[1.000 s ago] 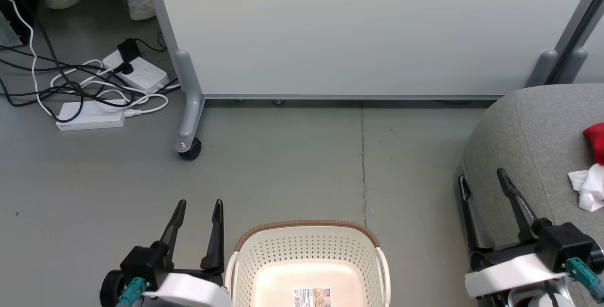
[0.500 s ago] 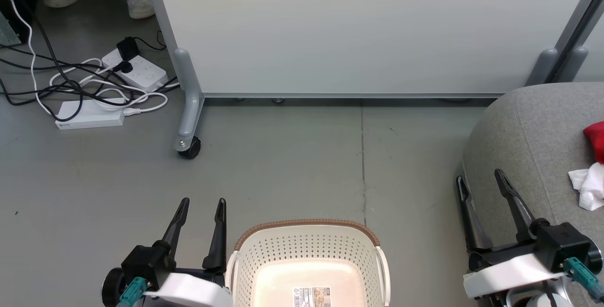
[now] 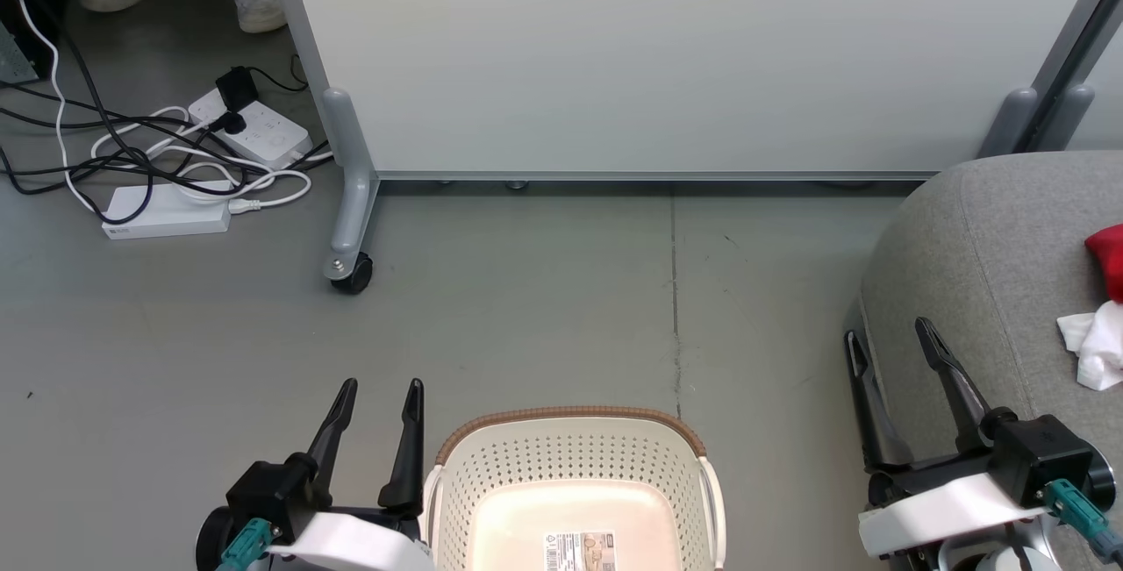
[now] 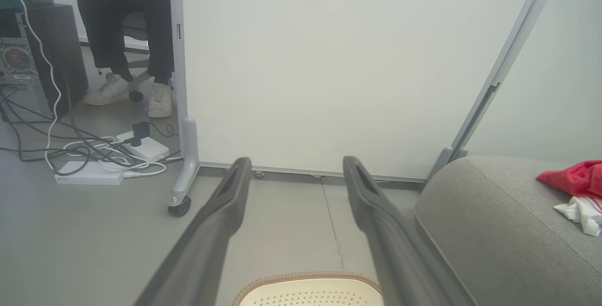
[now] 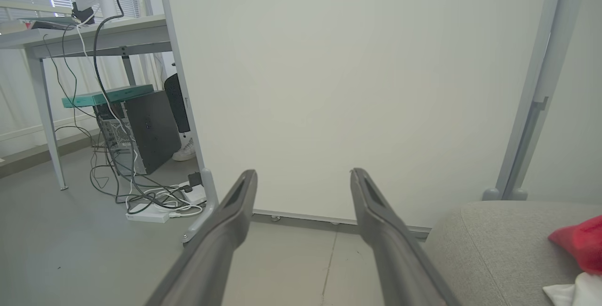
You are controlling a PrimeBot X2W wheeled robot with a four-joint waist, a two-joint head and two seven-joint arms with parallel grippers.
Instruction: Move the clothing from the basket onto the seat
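The cream basket (image 3: 570, 466) with its brown rim (image 4: 305, 278) sits at the bottom centre of the head view; inside I see just its bare floor and a label sticker (image 3: 579, 551). Red clothing (image 3: 1107, 251) with white trim (image 3: 1088, 352) lies on the grey seat (image 3: 991, 255) at the right edge, and it also appears in the left wrist view (image 4: 571, 179) and the right wrist view (image 5: 578, 242). My left gripper (image 3: 382, 391) stands open just left of the basket. My right gripper (image 3: 886, 339) is open beside the seat's front corner. Both hold nothing.
A pale grey wheeled partition panel (image 3: 667, 53) stands ahead, its caster (image 3: 351, 273) on the floor at left. Power strips and tangled cables (image 3: 175, 167) lie at far left. A seated person's shoes (image 4: 131, 94) and a computer tower (image 5: 141, 129) are behind the panel's left side.
Both grippers have sunk slightly toward the bottom of the head view, the left one edging right. Basket and clothing stay put.
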